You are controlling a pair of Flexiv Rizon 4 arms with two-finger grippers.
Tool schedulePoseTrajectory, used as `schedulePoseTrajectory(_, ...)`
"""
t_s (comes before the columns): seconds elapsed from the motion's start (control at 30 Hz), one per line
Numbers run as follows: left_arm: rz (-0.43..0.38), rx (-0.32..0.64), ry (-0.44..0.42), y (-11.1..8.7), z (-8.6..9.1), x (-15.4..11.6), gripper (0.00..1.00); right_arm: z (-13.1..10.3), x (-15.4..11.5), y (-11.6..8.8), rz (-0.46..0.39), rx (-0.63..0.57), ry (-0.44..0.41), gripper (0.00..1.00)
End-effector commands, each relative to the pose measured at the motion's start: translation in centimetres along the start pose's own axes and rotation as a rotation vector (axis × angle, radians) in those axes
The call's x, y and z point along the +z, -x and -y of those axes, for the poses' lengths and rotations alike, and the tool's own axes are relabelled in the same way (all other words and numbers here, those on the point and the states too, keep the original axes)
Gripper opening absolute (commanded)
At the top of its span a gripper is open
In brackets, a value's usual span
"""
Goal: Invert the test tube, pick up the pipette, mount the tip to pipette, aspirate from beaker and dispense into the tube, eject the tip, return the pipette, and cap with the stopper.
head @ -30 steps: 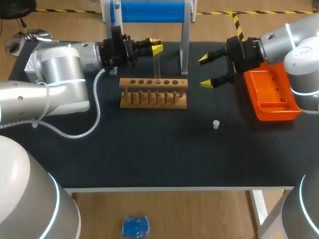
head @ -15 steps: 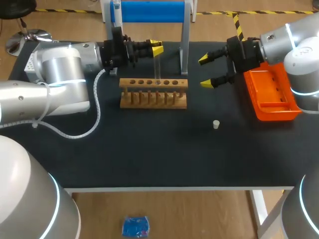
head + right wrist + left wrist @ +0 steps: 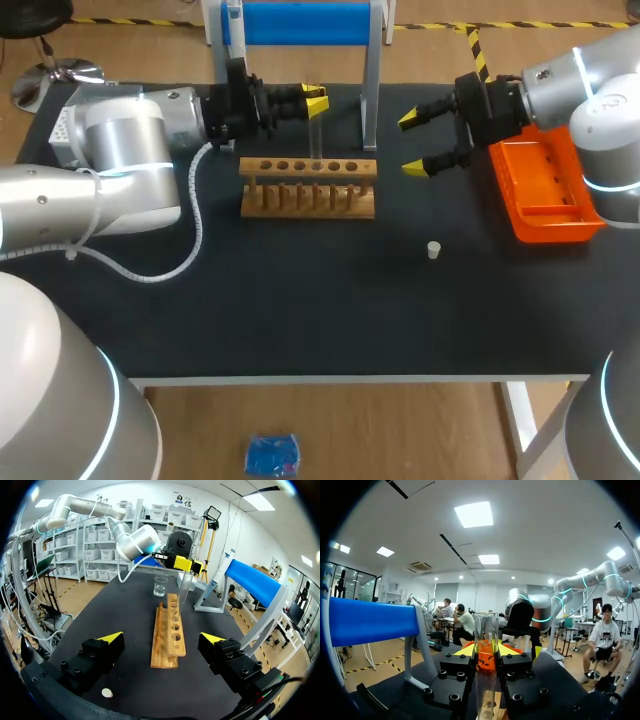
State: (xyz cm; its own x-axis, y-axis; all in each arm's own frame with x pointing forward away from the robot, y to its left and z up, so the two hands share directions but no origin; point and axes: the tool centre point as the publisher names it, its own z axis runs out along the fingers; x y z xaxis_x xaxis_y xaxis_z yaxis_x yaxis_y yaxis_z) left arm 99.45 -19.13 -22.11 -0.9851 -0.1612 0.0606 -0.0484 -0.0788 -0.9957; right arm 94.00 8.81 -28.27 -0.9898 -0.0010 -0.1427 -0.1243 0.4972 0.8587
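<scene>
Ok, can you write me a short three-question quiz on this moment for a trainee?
1. True or false: the right gripper holds the small white stopper.
2. The left gripper is shut on: A) the stopper, B) the test tube, C) nothing.
3. Fill in: the tray beside the right gripper is ____ in colour.

Key
1. False: the stopper lies on the table, and the right gripper is open and empty.
2. B.
3. Orange.
</scene>
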Motion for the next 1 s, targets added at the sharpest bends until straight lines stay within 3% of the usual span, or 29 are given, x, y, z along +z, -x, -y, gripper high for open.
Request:
schedulePoseTrajectory(0.03, 0.001, 0.002, 0.036, -0.1, 0.2, 0.1, 0.0, 0.0, -0.1, -0.1, 0.0, 0.0, -0.002, 1.0)
schedulePoseTrajectory(0.57, -0.006, 0.035, 0.267, 0.1, -0.9, 0.0, 0.0, 0.0, -0.1, -0.1, 0.0, 0.0, -0.002, 1.0)
schedulePoseTrajectory(1.0, 0.006, 0.023, 0.281, 0.1, -1.7, 0.0, 0.0, 0.0, -0.1, -0.1, 0.0, 0.0, -0.002, 1.0)
